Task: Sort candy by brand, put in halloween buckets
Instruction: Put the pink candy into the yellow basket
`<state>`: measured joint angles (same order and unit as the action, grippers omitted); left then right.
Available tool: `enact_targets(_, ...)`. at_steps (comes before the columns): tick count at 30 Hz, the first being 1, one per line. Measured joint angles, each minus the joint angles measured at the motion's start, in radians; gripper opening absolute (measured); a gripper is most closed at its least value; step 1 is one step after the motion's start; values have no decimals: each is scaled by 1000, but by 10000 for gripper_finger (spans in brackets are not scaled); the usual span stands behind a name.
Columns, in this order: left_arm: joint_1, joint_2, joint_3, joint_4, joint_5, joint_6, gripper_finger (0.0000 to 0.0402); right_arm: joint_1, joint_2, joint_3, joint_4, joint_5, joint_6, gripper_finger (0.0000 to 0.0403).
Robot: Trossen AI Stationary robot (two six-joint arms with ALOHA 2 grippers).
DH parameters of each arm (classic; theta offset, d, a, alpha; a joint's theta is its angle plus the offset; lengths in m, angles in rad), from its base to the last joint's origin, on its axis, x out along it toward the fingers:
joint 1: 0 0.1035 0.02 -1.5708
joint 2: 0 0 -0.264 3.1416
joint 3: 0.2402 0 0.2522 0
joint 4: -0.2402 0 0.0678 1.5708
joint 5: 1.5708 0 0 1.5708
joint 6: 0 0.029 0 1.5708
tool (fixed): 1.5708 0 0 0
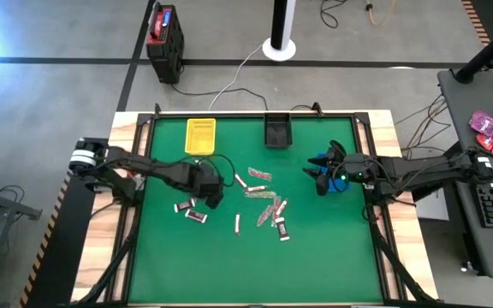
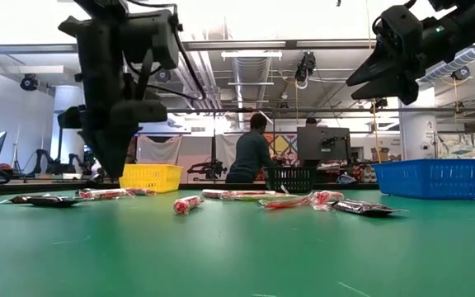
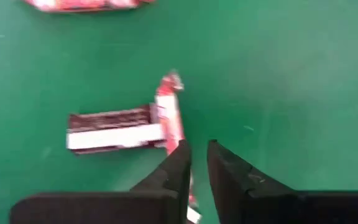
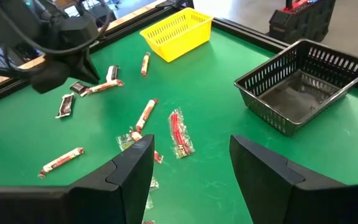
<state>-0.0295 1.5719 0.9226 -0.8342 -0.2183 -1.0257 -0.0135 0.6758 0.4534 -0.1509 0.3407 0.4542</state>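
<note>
Several wrapped candy bars (image 1: pixel 264 201) lie scattered on the green table. My left gripper (image 1: pixel 212 195) hovers just above a pink-red bar (image 3: pixel 168 115) that lies against a dark brown bar (image 3: pixel 112 130). Its fingers stand a narrow gap apart with nothing between them (image 3: pixel 195 167). My right gripper (image 1: pixel 322 180) is half open and empty, raised over the blue bin (image 2: pixel 435 177) at the table's right. That bin is mostly hidden under it in the high view. The yellow bin (image 1: pixel 200 135) and the black bin (image 1: pixel 277 131) stand at the far edge.
More bars lie left of my left gripper (image 1: pixel 191 210) and toward the table's middle (image 1: pixel 278 224). A large black-and-red box (image 1: pixel 165 31) stands on the floor beyond the table. A person (image 2: pixel 250 153) stands in the room behind. The near third of the table is bare green.
</note>
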Motion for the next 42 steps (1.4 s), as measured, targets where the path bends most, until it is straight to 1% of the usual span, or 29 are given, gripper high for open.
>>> enact_targets(7,27,21,0,2,-7,58,112,0,0,0,0,0,5,203)
enact_targets(12,27,51,0,26,-7,95,126,0,0,0,0,0,6,203)
enact_targets(19,28,75,0,39,-8,99,121,0,0,0,0,0,6,203)
enact_targets(32,52,107,-1,44,-29,132,77,0,0,0,0,0,0,203)
enact_targets(42,61,134,-1,84,-28,157,74,0,0,0,-1,0,-1,203)
